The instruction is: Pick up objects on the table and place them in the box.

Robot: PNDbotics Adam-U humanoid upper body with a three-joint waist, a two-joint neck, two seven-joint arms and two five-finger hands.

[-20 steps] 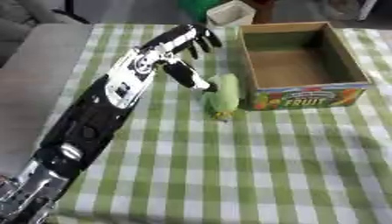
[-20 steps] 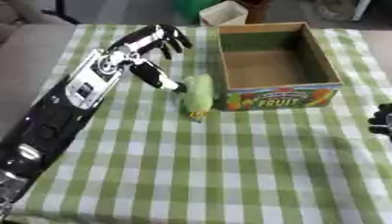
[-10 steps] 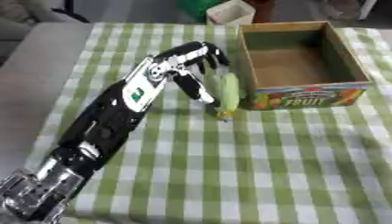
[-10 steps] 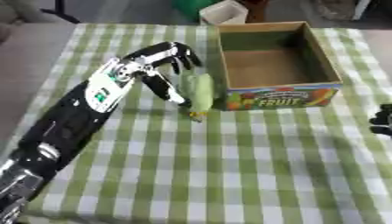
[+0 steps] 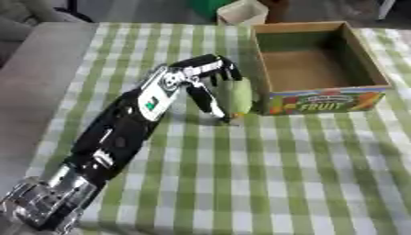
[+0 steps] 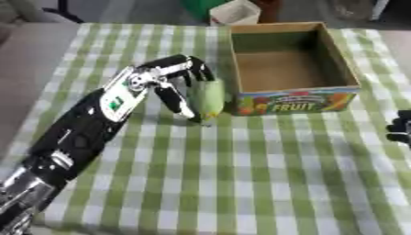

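A yellow-green elongated object (image 5: 239,97) lies on the checked cloth, just to the left of the open cardboard fruit box (image 5: 323,94). The box's inside is bare. My left hand (image 5: 201,75) reaches in from the lower left and is open. Its fingers (image 5: 218,68) spread over the object's far end, and the thumb (image 5: 207,100) runs down its left side, touching or nearly touching. A dark part of my right hand (image 6: 399,130) shows at the right edge, above the table.
A green and white checked cloth (image 5: 265,179) covers the table. A small pale container (image 5: 242,11) stands beyond the table's far edge. A grey surface (image 5: 32,69) borders the table on the left.
My left hand has moved down, from above and left of the green object to right beside it. The object and the box have stayed put.
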